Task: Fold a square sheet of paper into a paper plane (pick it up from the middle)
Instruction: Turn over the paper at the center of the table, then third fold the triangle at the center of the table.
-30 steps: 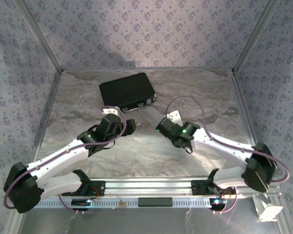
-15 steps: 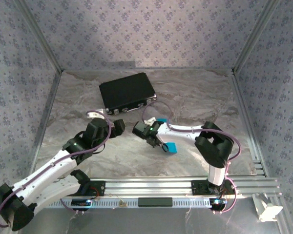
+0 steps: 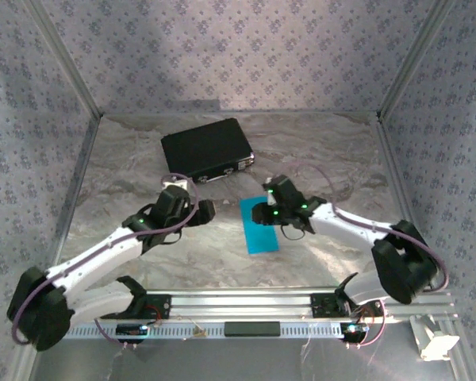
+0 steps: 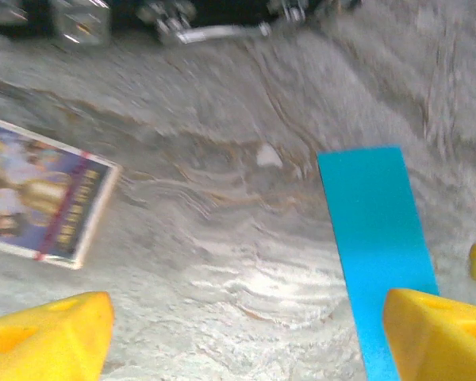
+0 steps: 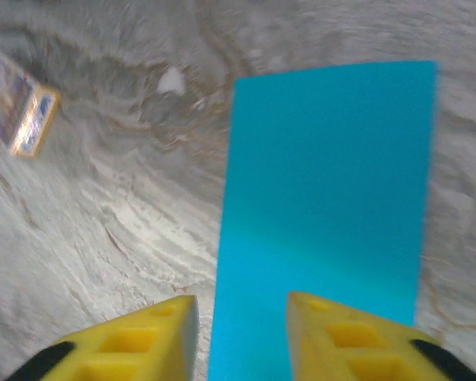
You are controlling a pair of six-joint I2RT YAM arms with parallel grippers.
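Beneath the right end effector (image 5: 242, 317) lies blue paper (image 5: 325, 198).

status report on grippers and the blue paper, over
Left gripper open, empty, left of the sheet. Right gripper open over its far end. Sheet flat on table. Card, black case well apart.

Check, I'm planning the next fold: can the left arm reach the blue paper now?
Probably yes: left gripper stands open beside the blue paper, bare table between; the right gripper hovers over it.
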